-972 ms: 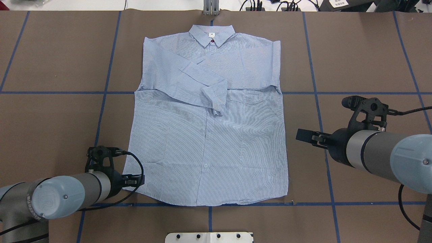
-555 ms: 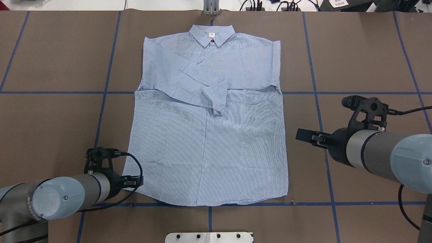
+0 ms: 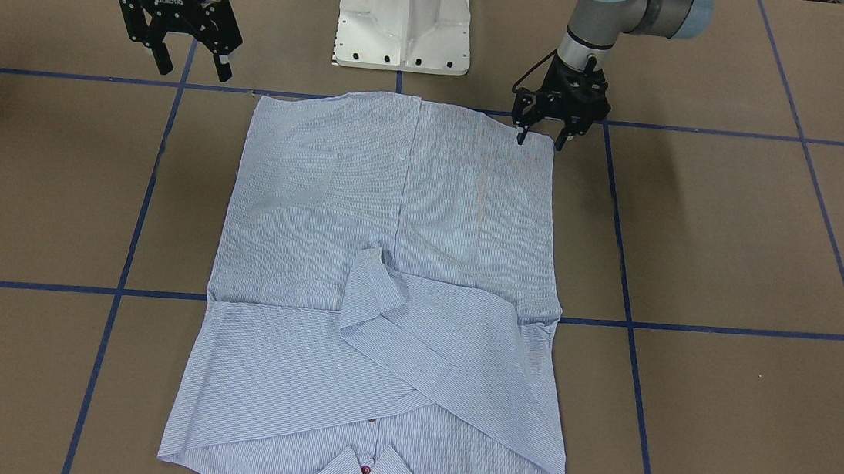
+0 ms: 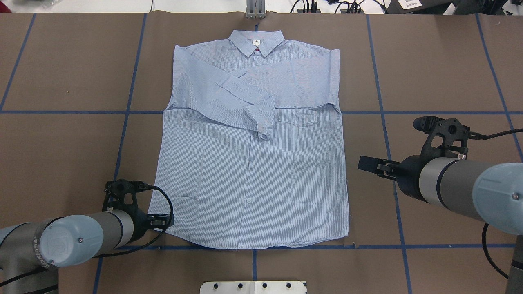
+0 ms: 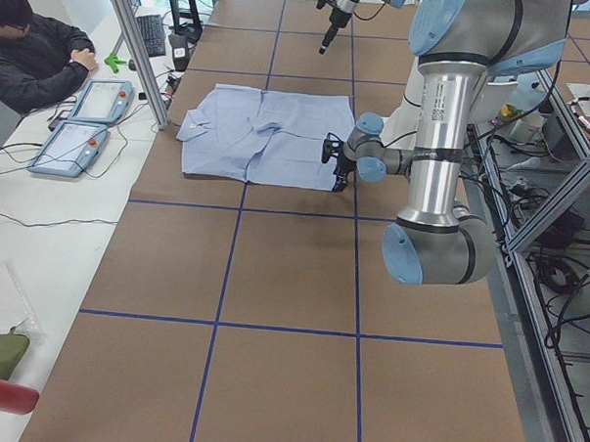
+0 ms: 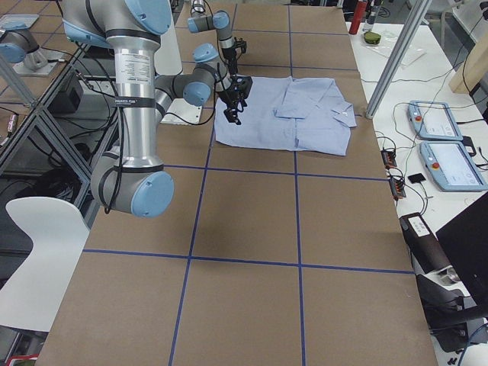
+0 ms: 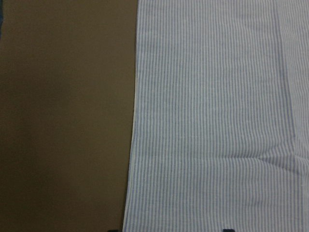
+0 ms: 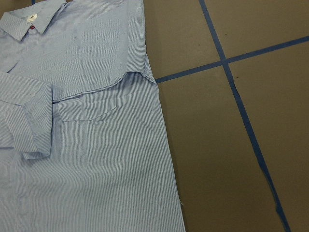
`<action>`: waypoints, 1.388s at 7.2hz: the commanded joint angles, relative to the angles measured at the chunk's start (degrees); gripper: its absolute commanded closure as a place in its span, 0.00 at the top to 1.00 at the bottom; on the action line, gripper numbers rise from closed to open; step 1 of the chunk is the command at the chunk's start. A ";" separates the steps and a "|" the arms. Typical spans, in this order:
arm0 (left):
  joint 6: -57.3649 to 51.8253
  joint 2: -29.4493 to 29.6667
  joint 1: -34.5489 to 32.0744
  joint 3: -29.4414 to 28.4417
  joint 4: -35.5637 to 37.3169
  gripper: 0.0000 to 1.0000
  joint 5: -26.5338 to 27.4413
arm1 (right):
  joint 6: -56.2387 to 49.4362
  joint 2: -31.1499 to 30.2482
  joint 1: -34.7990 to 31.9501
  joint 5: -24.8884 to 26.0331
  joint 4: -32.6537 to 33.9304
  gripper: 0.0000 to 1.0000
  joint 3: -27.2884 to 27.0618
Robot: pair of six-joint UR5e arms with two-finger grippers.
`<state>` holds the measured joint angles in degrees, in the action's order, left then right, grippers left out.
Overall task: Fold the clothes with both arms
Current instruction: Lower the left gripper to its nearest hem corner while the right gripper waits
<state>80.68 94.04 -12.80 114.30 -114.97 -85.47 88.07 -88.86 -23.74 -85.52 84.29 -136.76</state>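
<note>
The light blue striped shirt (image 4: 253, 171) lies flat and face up on the brown table, collar (image 4: 256, 42) at the far side, both sleeves folded across the chest. My left gripper (image 4: 165, 219) is open and low at the shirt's near left hem corner; in the front-facing view the left gripper (image 3: 539, 141) has a fingertip on each side of that corner. The left wrist view shows the shirt's side edge (image 7: 134, 121) running between the finger positions. My right gripper (image 3: 195, 72) hangs open above bare table, right of the shirt's side edge (image 8: 164, 145), holding nothing.
The white pedestal base (image 3: 404, 18) stands at the table's near edge by the hem. Blue tape lines (image 4: 380, 112) grid the brown table. A person (image 5: 29, 38) sits beyond the collar end beside two control pendants (image 5: 84, 124). A metal post (image 4: 255, 10) stands behind the collar.
My left arm has shifted slightly toward the table's near edge at the hem corner. The right arm and the shirt have not moved.
</note>
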 commanded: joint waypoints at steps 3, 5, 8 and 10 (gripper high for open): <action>0.00 0.09 0.14 -0.31 0.01 0.72 -0.13 | 0.00 0.00 0.00 0.00 0.00 1.00 0.00; 0.00 0.09 0.23 -0.40 0.01 0.71 -0.22 | 0.00 0.00 0.00 0.00 0.00 1.00 0.00; -0.26 -0.17 0.14 -0.40 0.19 0.70 -0.31 | 0.00 0.00 0.00 0.09 0.00 1.00 0.00; -0.26 -0.09 0.14 -0.31 0.28 0.69 -0.31 | 0.00 0.00 0.00 0.18 0.00 1.00 0.00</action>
<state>80.40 93.91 -12.65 113.93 -114.74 -85.77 88.11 -88.86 -23.76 -85.42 84.29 -136.76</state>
